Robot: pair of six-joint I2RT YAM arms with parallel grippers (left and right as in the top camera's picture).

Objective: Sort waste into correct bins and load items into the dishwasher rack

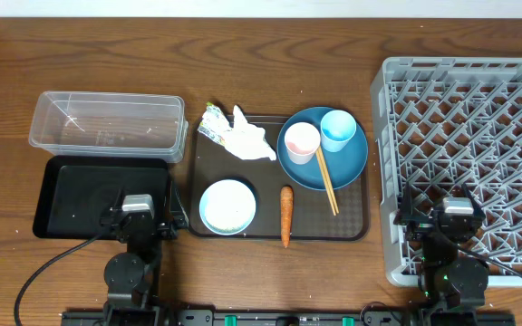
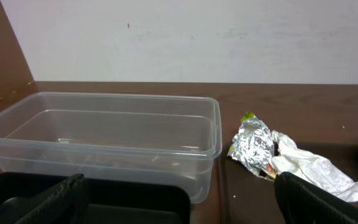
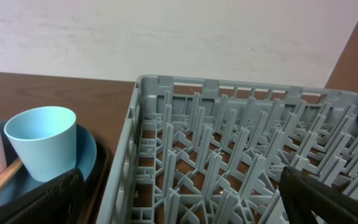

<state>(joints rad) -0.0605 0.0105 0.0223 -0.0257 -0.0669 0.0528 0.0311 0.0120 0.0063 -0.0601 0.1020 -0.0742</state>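
Wooden table (image 1: 243,63): tub (image 1: 107,127), black tray (image 1: 80,195), serving tray (image 1: 347,215), rack (image 1: 469,127)

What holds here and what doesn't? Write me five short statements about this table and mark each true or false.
1. The pinkish cup and the light-blue cup both stand on the blue plate. True.
2. The carrot lies in the clear tub. False: the tub is empty; the carrot lies on the brown tray, beside the bowl.
3. The dishwasher rack holds no dishes. True.
4. The chopsticks lie in the dishwasher rack. False: they rest across the blue plate.
5. The left pincer grips the wrapper. False: it is open and empty; the wrapper lies on the brown tray.
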